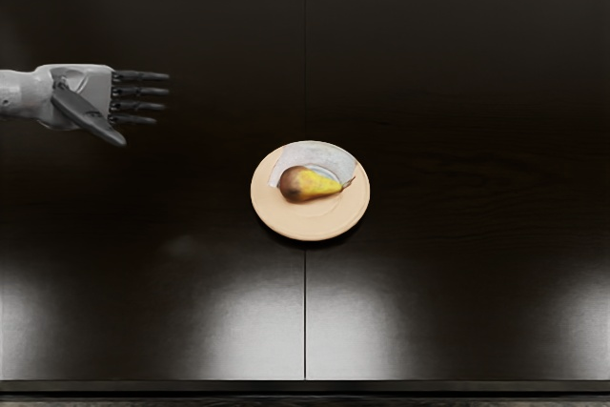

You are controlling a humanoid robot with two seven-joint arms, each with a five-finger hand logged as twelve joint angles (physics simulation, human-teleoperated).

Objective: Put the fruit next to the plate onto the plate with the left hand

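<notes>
Yellow-brown pear [310,183], one, lies on single tan plate [310,221], long axis left-right, stem pointing right. Left hand [91,100] well apart, fingers straight, empty.

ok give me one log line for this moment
pear: on plate | left hand: open, holding nothing, apart from plate | right hand: not in view

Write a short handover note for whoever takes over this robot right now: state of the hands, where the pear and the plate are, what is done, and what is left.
Left hand: open, fingers stretched out, holding nothing, above the table at the far left, well apart from the plate.
Right hand: not in view.
Pear: lying on its side on the plate, near the table's middle.
Done: the pear is on the plate, released.
Left: nothing to move, as far as the view shows; perhaps only bring the left arm to rest.
</notes>
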